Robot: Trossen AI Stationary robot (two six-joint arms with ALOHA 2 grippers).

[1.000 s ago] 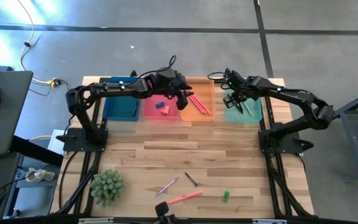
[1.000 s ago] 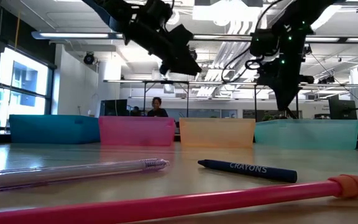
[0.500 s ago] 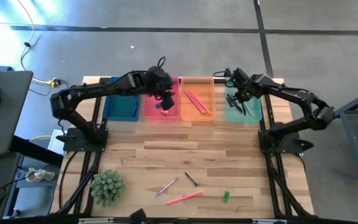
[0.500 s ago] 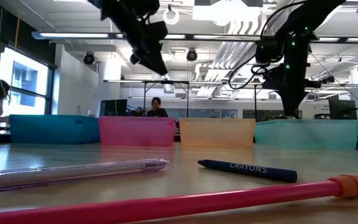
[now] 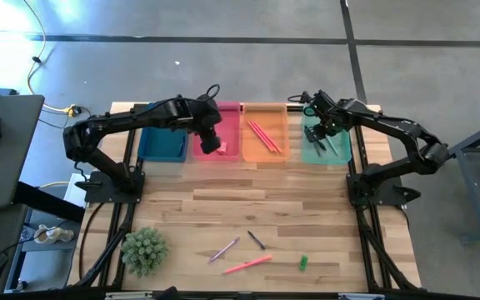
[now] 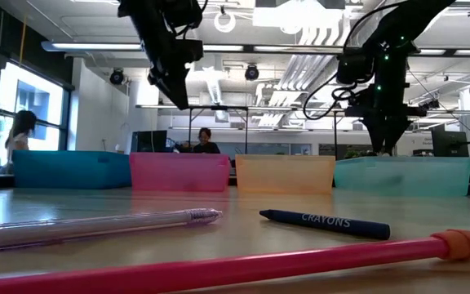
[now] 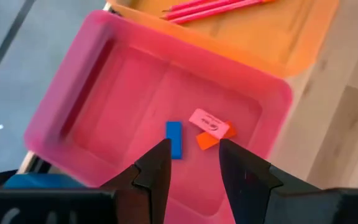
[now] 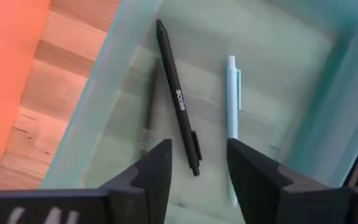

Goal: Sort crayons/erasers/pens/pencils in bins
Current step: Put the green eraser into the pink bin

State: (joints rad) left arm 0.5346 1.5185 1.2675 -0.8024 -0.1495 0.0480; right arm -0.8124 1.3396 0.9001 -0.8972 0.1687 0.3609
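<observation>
Four bins stand in a row at the table's far edge: blue [image 5: 161, 143], pink [image 5: 217, 143], orange [image 5: 265, 142] and teal [image 5: 327, 146]. My left gripper [image 5: 209, 136] hangs open and empty above the pink bin [image 7: 104, 93], where a blue eraser [image 7: 174, 139], a pink eraser [image 7: 208, 124] and an orange-red eraser [image 7: 206, 141] lie flat. My right gripper [image 5: 319, 133] hangs open and empty above the teal bin [image 8: 114, 81], where a black pen [image 8: 179, 99], a pale blue pen [image 8: 232, 106] and a thin grey stick [image 8: 148, 121] lie.
Pink pencils [image 5: 262, 136] lie in the orange bin. Near the table's front edge lie a clear pen [image 5: 223, 249], a dark crayon [image 5: 257, 240], a pink pencil [image 5: 247, 265] and a green eraser [image 5: 302, 262]. A green spiky plant [image 5: 144, 250] stands at the front left.
My left gripper has gone toward the table's left edge, from the border of the pink and orange bins to above the pink bin. My right gripper has sunk a little over the teal bin.
</observation>
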